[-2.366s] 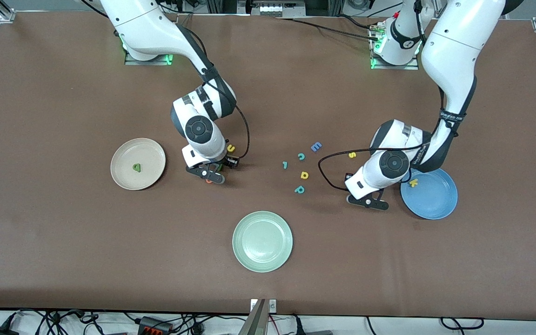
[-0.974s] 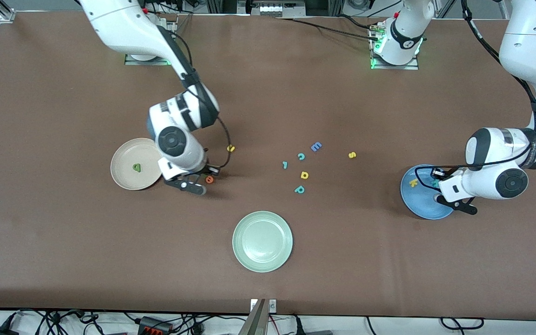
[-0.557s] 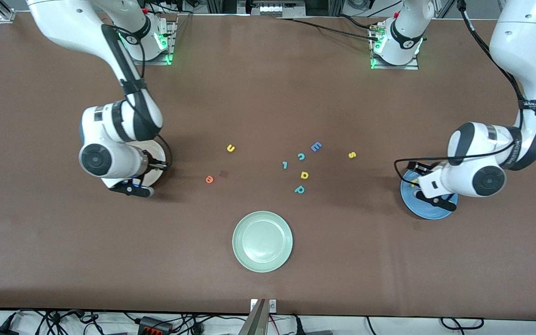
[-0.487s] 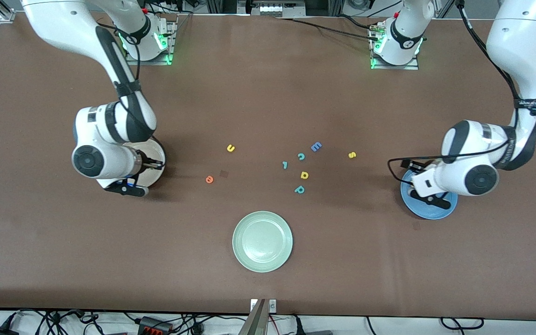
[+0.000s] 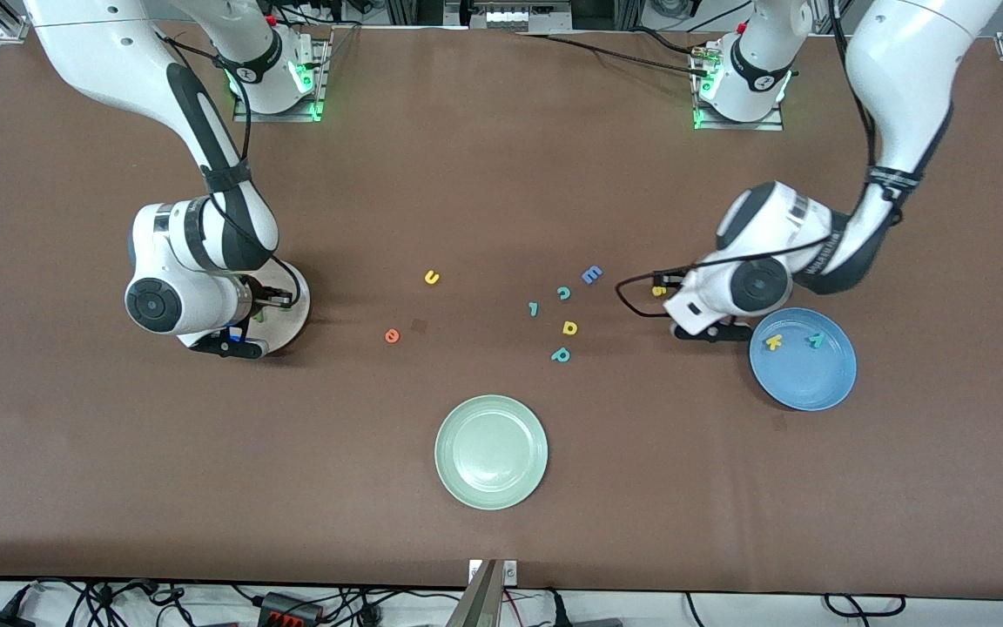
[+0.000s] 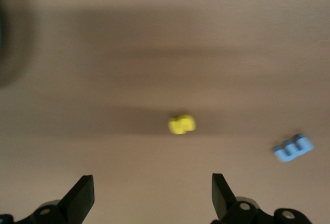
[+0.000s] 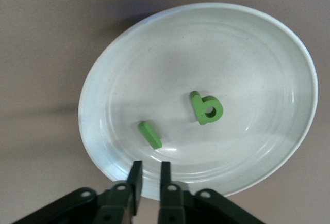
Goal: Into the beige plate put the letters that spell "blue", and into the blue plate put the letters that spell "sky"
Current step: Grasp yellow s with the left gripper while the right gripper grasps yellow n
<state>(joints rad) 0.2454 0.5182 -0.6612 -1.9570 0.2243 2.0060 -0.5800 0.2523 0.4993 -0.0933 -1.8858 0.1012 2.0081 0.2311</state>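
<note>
The beige plate (image 7: 289, 43) holds a green b (image 7: 206, 109) and a thin green l bar (image 7: 150, 134). My right gripper (image 7: 149, 175) hangs over that plate's rim (image 5: 297, 306), its jaws a small gap apart with nothing between them. The yellow u (image 5: 432, 278) and orange e (image 5: 392, 335) lie on the table. In the blue plate (image 5: 802, 379) lie the yellow k (image 5: 773, 342) and teal y (image 5: 816, 340). My left gripper (image 5: 709, 332) stands wide open and empty over the table between the blue plate and the yellow s (image 5: 658, 290), which also shows as the yellow s (image 6: 181, 124).
Mid-table lie a blue block E (image 5: 591, 275), teal c (image 5: 563, 293), a small teal bar (image 5: 534, 308), a yellow d-like letter (image 5: 569, 327) and teal p (image 5: 561, 354). A pale green plate (image 5: 491, 452) sits nearer the front camera.
My right arm swung from beside the orange e to the beige plate and let go of the l bar there. My left gripper opened over the blue plate, then moved toward the yellow s.
</note>
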